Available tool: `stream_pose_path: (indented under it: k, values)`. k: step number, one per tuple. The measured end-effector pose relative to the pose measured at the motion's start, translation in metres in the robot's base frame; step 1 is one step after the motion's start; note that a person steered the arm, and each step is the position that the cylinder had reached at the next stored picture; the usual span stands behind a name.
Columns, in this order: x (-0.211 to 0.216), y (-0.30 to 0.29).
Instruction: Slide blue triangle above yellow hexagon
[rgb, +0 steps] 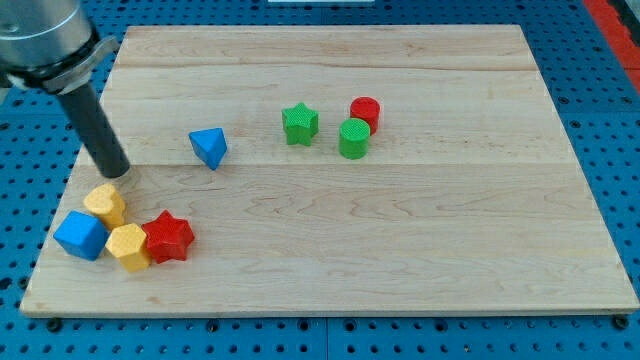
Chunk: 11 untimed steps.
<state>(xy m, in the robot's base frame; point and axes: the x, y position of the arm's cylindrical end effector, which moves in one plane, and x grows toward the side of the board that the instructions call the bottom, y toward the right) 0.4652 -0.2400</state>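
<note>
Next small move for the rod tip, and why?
Probably swing my tip round to the view's right of the blue triangle block. The tip now sits at the view's left of the triangle, apart from it and just above the yellow heart block. The yellow hexagon block lies lower left, so the triangle needs a leftward push.

I have only one view here, looking down at a slant from above the near edge of the pale wooden board (400, 250), facing toward its far edge at the view's top. It sits far enough back to take in almost the whole board with the blue perforated table (610, 120) around it, though the lower corners are slightly cropped
</note>
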Motion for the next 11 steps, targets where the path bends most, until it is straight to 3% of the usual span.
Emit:
stream_pose_path:
  k: [2, 3, 5, 7, 8, 9, 11]
  values:
    - [0.026, -0.001]
    - [0.008, 0.001]
    - [-0.003, 0.059]
    - [-0.065, 0.016]
    - [-0.087, 0.041]
    - [-0.082, 0.082]
    - [-0.028, 0.052]
